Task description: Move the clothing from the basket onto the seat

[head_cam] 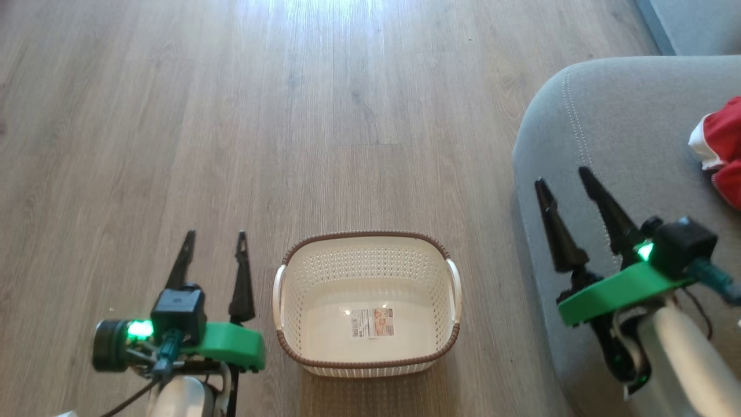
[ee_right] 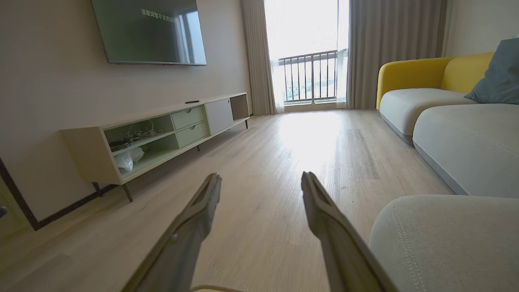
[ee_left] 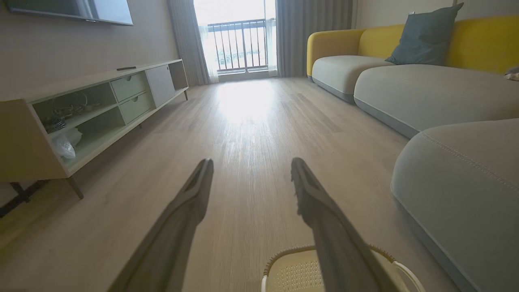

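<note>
judging by how things lie, the job looks done. the basket sits on the wood floor with just a label sticker on its bottom. to the right, the big grey seat has the red and white clothing lying on it, way over at the right edge of the head view, so part of it is cut off. nothing looks left to move. maybe the arms just need to rest.

the left gripper hangs low over the floor, just beside the basket's left side. its two dark fingers point forward and stand wide apart, holding nothing. in the left wrist view the basket rim peeks in by the right finger. the right gripper hangs over the near corner of the seat, well apart from the clothing. its fingers lean a little to the left, are spread wide too, and hold nothing.
</note>
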Tool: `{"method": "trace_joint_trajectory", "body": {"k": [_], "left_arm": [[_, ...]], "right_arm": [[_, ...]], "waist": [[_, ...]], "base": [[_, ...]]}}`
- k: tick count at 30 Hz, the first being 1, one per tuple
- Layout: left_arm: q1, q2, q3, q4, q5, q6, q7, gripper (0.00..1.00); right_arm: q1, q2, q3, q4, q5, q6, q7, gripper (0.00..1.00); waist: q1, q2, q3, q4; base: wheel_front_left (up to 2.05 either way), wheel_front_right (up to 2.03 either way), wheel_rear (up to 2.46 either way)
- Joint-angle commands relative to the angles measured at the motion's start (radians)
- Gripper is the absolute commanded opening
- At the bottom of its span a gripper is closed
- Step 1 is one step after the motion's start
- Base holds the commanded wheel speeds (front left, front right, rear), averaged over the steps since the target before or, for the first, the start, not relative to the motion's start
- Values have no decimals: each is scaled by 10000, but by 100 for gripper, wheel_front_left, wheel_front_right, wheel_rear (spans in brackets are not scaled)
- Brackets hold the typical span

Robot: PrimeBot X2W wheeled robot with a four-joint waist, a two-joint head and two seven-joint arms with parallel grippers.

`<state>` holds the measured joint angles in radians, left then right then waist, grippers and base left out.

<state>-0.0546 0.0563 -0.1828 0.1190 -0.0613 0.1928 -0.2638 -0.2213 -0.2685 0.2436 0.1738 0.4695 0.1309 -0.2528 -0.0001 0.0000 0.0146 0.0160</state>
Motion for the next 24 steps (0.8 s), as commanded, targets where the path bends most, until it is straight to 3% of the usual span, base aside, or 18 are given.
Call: {"method": "trace_joint_trajectory", "body": {"k": [1,12,15,24], "left_arm": [[-277,-37,452,-317,24,187,20,100],[50,-52,469,-32,303,266,20,100],[68,-54,485,-75,427,420,20,100],[150,-57,484,510,287,352,20,100]], "right_arm": [[-17,13,67,-399,-266,-2,-88,100],[1156,928,-684,-950,-1659,-2,-89,100],[1384,1223,-982,-1028,-1789,-2,-89,100],[1802,1779,-1558,-1079,-1998,-2,-89,100]], "waist": [[1,0,-7,28],[1,0,0,136],[1,0,-11,97],[1,0,-47,-60]], "base": [[0,0,0],[0,0,0],[0,0,0],[0,0,0]]}}
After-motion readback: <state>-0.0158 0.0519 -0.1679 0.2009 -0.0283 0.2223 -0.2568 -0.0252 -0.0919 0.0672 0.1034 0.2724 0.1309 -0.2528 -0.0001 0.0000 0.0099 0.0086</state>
